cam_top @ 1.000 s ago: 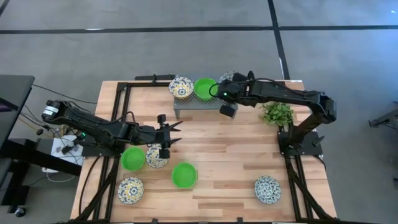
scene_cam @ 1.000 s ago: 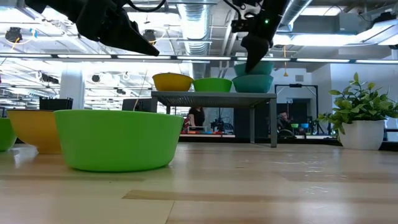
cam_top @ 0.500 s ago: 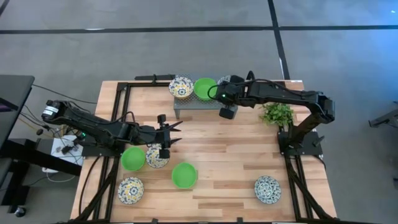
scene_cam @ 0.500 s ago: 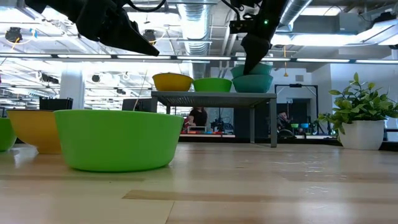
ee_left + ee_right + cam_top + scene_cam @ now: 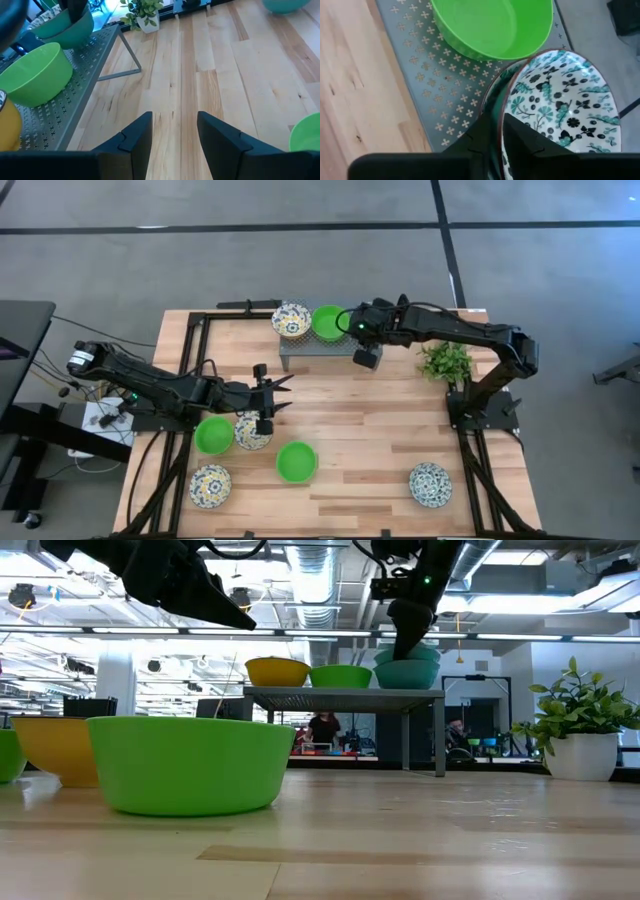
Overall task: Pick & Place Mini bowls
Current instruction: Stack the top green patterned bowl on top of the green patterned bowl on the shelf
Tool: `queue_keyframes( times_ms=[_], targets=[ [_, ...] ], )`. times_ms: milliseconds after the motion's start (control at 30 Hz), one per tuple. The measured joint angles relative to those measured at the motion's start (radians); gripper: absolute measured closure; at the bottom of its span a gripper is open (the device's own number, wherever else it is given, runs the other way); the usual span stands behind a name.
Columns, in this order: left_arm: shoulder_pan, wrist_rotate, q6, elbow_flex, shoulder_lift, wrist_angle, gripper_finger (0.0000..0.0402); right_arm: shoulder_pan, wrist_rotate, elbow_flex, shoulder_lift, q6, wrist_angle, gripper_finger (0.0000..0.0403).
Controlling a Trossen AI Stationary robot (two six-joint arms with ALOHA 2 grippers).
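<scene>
My right gripper (image 5: 501, 134) sits over the far right end of the grey perforated metal rack (image 5: 310, 348), its two dark fingers straddling the rim of the white bowl with the teal-and-black floral pattern (image 5: 560, 105); the jaws stand slightly apart on either side of that rim, and I cannot tell whether they still pinch it. Compared with a second ago the wrist has shifted a little along the rack and the fingers look to be easing off, so I judge this bowl has just been set down, nested in another bowl of a darker teal, and the release is under way. Just beside it on the rack stands a plain bright green bowl (image 5: 328, 321), then a yellow-toned patterned bowl (image 5: 291, 319). My left gripper (image 5: 172, 132) hangs with fingers apart above the bare wooden table (image 5: 380, 420), near the loose bowls waiting at the near left: two green (image 5: 296, 461), two patterned, and one more patterned at the near right (image 5: 430, 484). I can read no brand, label or writing anywhere.
</scene>
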Motion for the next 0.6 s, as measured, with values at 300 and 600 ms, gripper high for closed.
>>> queue_keyframes(
  times_ms=[300,600],
  targets=[
    [0.000,0.000,0.000,0.000,0.000,0.000,0.0244,0.006,0.001,0.000,0.000,-0.031,-0.003,0.0341],
    [0.000,0.000,-0.005,0.000,0.000,0.000,0.0244,0.055,0.079,0.000,-0.003,-0.062,-0.006,0.0341]
  ],
)
